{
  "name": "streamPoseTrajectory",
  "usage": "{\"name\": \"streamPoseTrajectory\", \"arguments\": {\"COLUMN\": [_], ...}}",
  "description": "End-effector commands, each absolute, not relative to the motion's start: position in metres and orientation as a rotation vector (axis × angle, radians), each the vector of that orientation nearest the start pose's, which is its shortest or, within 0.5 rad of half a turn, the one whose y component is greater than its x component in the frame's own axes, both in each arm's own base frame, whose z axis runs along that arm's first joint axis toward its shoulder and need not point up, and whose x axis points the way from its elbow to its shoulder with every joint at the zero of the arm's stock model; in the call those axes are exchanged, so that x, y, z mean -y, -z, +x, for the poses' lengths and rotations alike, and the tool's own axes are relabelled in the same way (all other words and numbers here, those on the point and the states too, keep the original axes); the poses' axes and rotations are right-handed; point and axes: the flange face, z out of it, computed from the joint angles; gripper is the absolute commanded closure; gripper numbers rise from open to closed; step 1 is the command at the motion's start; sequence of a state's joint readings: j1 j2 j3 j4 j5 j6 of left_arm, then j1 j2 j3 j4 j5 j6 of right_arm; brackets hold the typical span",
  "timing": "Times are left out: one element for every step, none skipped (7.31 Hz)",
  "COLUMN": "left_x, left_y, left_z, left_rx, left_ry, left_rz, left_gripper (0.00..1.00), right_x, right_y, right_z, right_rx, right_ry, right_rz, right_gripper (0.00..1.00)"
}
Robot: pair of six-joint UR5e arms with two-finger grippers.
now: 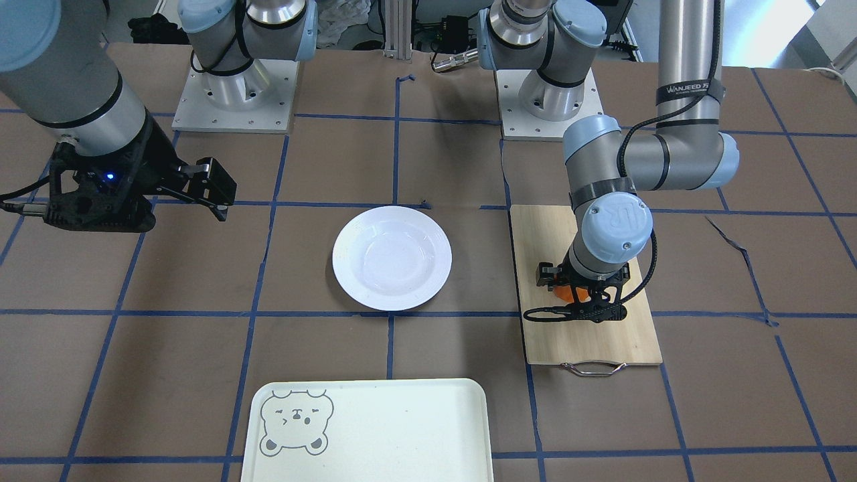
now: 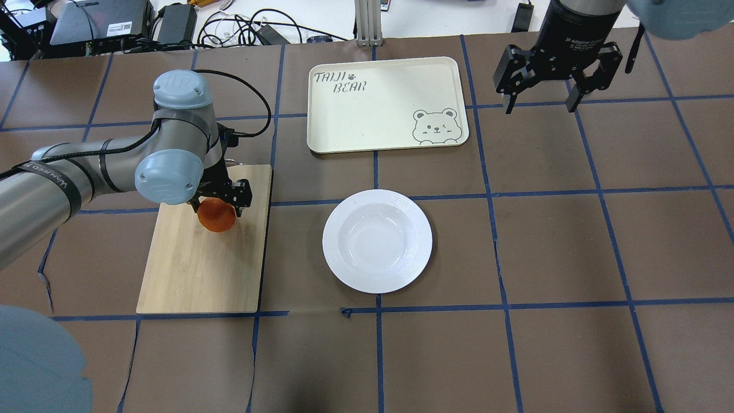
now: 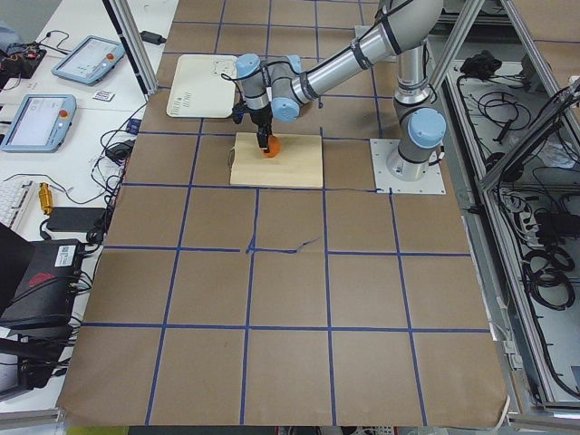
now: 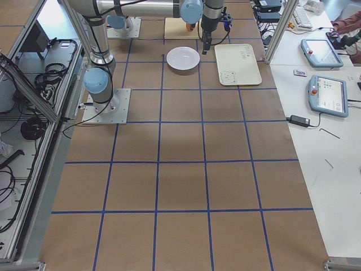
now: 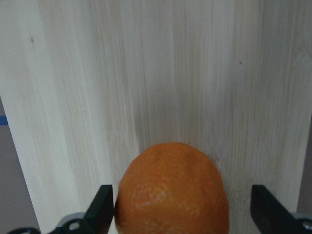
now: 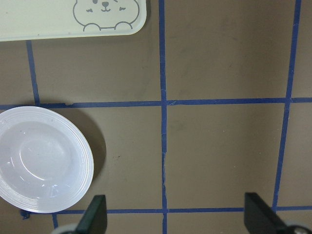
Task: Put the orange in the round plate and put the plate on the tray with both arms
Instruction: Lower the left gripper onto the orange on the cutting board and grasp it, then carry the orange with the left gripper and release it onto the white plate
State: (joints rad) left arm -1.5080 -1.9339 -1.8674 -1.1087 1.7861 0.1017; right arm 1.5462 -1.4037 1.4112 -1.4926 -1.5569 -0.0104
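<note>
One plate (image 2: 338, 269) and one tray (image 2: 378, 109) are seen bare on the desk (image 2: 573, 229), apart. One orange (image 2: 217, 217) is seated on the board (image 2: 200, 269), straddled by the spread left jaws; the right jaws are held apart

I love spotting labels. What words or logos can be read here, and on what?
"TAIJI BEAR": on the tray.
"WANJEED": on a black strap around the left arm.
"UR": on that arm's blue joint cap.
White print above the right end effector: too small to read.
</note>
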Motion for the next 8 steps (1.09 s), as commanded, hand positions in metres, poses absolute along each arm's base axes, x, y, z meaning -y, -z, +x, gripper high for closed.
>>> {"name": "streamPoseTrajectory", "arguments": {"left_x": [0.546,0.547,0.548,0.549,0.544,0.536,0.523,0.5], "left_y": [-0.204,-0.211,-0.226,-0.247,-0.263,-0.269,-0.27,-0.267], "left_z": [-0.078,-0.079,-0.09,-0.108,-0.134,-0.173,-0.219,-0.273], "left_rx": [-2.931,-2.935,-2.943,-3.027,-3.073,-3.091,-3.075,-3.058], "left_ry": [-0.324,-0.319,-0.336,-0.416,-0.445,-0.415,-0.379,-0.337], "left_rz": [0.099,0.12,0.148,0.16,0.187,0.129,-0.057,-0.084], "left_gripper": [0.74,0.93,0.93,0.93,0.93,0.93,0.92,0.92], "right_x": [0.557,0.557,0.557,0.557,0.557,0.557,0.557,0.557], "right_y": [-0.471,-0.471,-0.471,-0.471,-0.47,-0.47,-0.47,-0.47], "right_z": [0.121,0.121,0.121,0.121,0.121,0.121,0.121,0.12], "right_rx": [-3.123,-3.123,-3.122,-3.123,-3.123,-3.123,-3.123,-3.125], "right_ry": [-0.134,-0.134,-0.134,-0.134,-0.136,-0.136,-0.136,-0.136], "right_rz": [0.02,0.018,0.027,0.027,0.025,0.023,0.025,0.025], "right_gripper": [0.0,0.0,0.0,0.0,0.0,0.0,0.0,0.0]}}
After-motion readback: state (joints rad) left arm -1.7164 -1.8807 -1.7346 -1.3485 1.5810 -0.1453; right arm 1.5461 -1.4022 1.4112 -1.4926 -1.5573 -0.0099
